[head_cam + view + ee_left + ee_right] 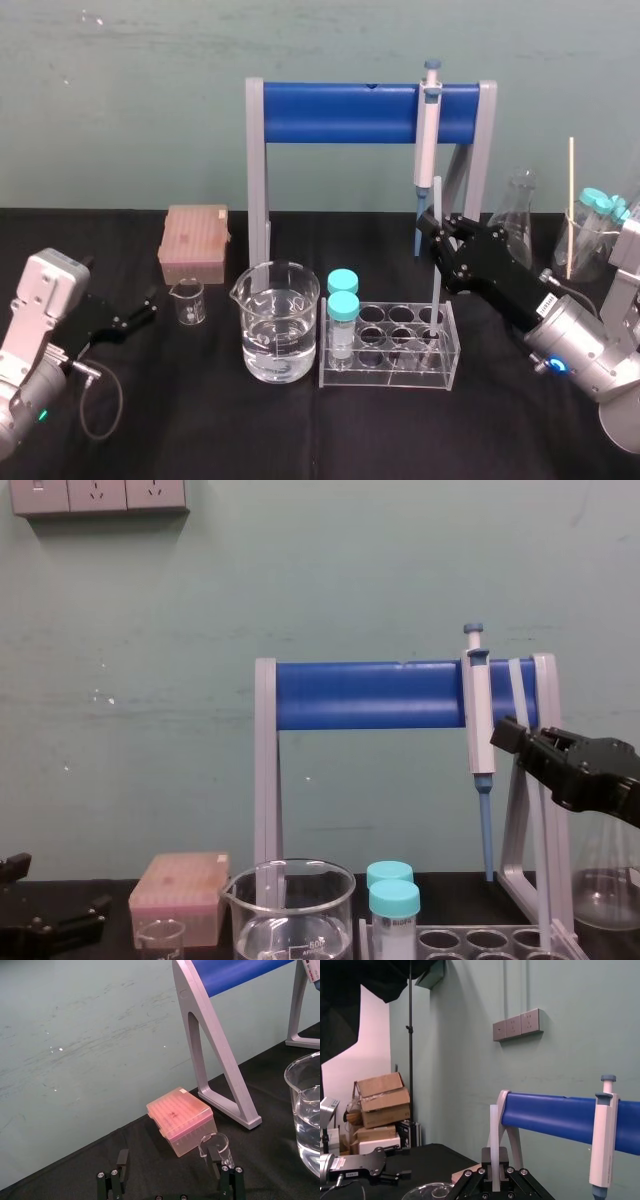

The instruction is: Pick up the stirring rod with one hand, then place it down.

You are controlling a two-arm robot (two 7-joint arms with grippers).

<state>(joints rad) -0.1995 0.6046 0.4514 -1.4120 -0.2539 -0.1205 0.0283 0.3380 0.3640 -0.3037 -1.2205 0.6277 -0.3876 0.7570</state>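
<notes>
The stirring rod [436,290] is a thin, whitish glass rod standing nearly upright over the clear tube rack [390,381]. Its lower end reaches down at the rack's back right holes. My right gripper [440,232] is shut on the rod in its upper part, coming in from the right. In the chest view the rod [516,690] rises above the right gripper [512,736] in front of the blue bar. The right wrist view has the rod [494,1130] pinched between the black fingers [503,1156]. My left gripper [150,306] rests at the left of the table, open, with its fingers [122,1159] apart around nothing.
A white-and-blue pipette [427,140] hangs on the blue-barred stand [340,112] just behind the rod. A large beaker of water [278,322], two teal-capped tubes [343,300], a small beaker [187,302] and a pink tip box [194,243] stand to the left. A flask [520,215] and a wooden stick [570,200] are at the right.
</notes>
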